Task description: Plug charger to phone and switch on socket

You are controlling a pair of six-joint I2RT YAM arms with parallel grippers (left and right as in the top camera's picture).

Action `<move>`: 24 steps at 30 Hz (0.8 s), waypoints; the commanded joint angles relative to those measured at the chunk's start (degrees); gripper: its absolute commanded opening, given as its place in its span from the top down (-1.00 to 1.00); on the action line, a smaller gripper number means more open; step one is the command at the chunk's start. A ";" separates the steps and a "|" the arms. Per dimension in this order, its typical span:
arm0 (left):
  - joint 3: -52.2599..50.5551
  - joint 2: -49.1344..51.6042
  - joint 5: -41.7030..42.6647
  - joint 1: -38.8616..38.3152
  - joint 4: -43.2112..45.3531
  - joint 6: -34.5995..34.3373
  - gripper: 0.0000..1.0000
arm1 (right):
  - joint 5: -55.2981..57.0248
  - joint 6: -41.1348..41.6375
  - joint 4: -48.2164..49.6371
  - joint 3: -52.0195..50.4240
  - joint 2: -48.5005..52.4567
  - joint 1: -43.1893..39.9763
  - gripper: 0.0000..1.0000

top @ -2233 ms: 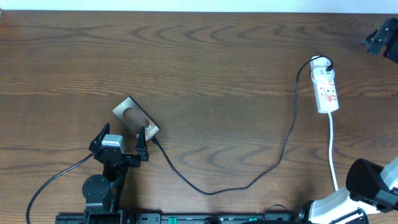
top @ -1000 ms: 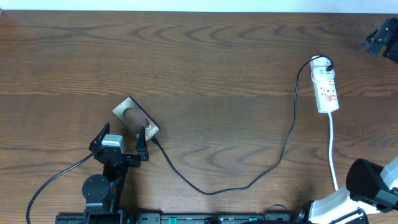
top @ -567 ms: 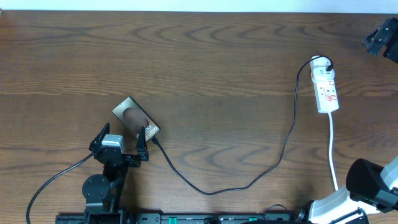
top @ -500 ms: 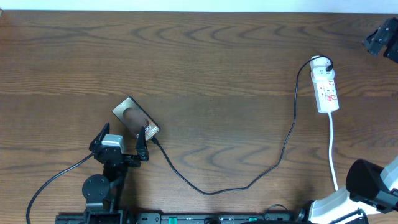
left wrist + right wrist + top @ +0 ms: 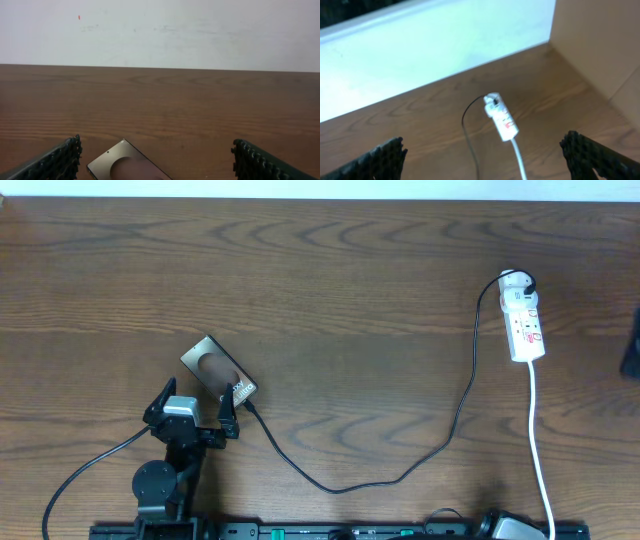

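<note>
The bronze phone (image 5: 216, 367) lies slantwise on the table at the lower left, and its far end shows in the left wrist view (image 5: 125, 165). My left gripper (image 5: 193, 408) is open and empty just in front of the phone's near end, in the left wrist view too (image 5: 157, 167). The black charger cable (image 5: 340, 487) runs from the phone's near end to a plug in the white socket strip (image 5: 525, 320). I cannot tell whether its tip is in the phone. My right gripper (image 5: 487, 162) is open and empty, high above the table.
The strip's white cord (image 5: 541, 450) runs to the front edge. A dark part of the right arm (image 5: 632, 345) shows at the right edge. The left arm's own black cable (image 5: 85, 470) loops at the front left. A white wall and a side panel (image 5: 600, 45) border the table.
The right arm has swung: its dark parts at the top right and lower right are gone, and a dark part now shows at the right edge. The left arm, phone and cable are unmoved.
</note>
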 commanded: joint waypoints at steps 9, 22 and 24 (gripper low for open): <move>-0.42 -0.37 0.70 0.09 -2.82 1.01 -0.89 | 0.92 -1.09 15.28 -18.01 -12.98 9.81 -0.98; -0.42 -0.37 0.70 0.09 -2.82 1.01 -0.89 | -3.34 -1.14 52.54 -77.94 -38.73 19.43 -0.98; -0.42 -0.37 0.70 0.09 -2.82 1.01 -0.89 | -3.30 -1.20 57.51 -85.74 -41.64 21.51 -0.98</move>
